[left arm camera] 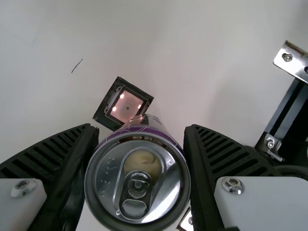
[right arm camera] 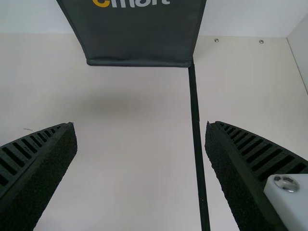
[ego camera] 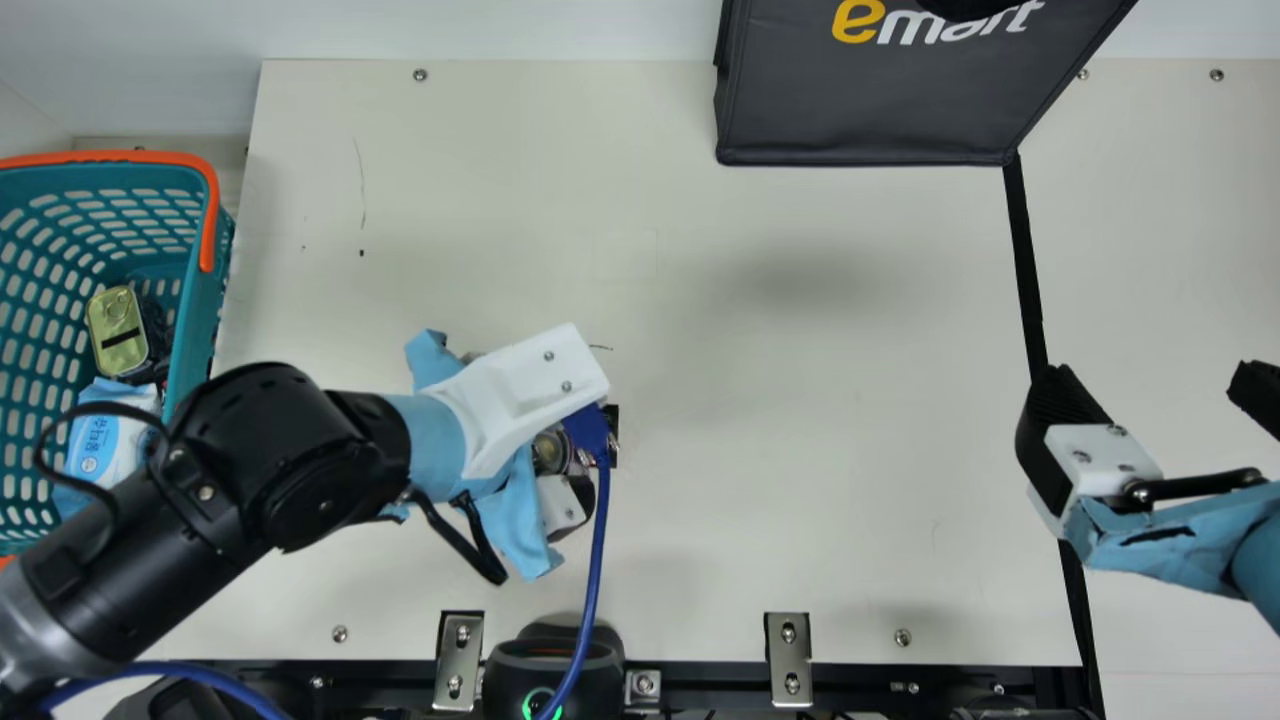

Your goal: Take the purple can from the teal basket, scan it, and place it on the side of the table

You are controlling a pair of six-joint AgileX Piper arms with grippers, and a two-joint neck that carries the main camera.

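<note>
Purple can (left arm camera: pixel 138 180) gripped at left, largely hidden from above

In the main view the left gripper (ego camera: pixel 528 395) is over the left part of the table (ego camera: pixel 800 400), its white shell and blue wrapping covering most of the can; only a bit of metal end shows beside the blue cable (ego camera: pixel 596 540). The left wrist view makes the hold plain: the ribbed fingers are closed on the can from both sides, its lid and pull tab facing the camera, with a purple strip of the side above the lid. The rest of the side is out of sight behind the lid, and the lid's lower rim comes close to the view's edge.

Beyond the can is a dark square device (left arm camera: pixel 123 107) with a pinkish lit window, one corner covered by the can. Whether the two touch, I cannot tell.

The right gripper (ego camera: pixel 1145 385) is at the table's right side, fingers spread wide; the main view's edge cuts off one of them.

The teal basket (ego camera: pixel 190 330) is cut off at the left. In it are a gold tin (ego camera: pixel 118 328), a dark item (ego camera: pixel 157 335) too obscured to name, and a blue-and-white pack (ego camera: pixel 105 440) crossed by a thin black cable (ego camera: pixel 120 408). The dark bag (ego camera: pixel 870 115) runs out of the top.
</note>
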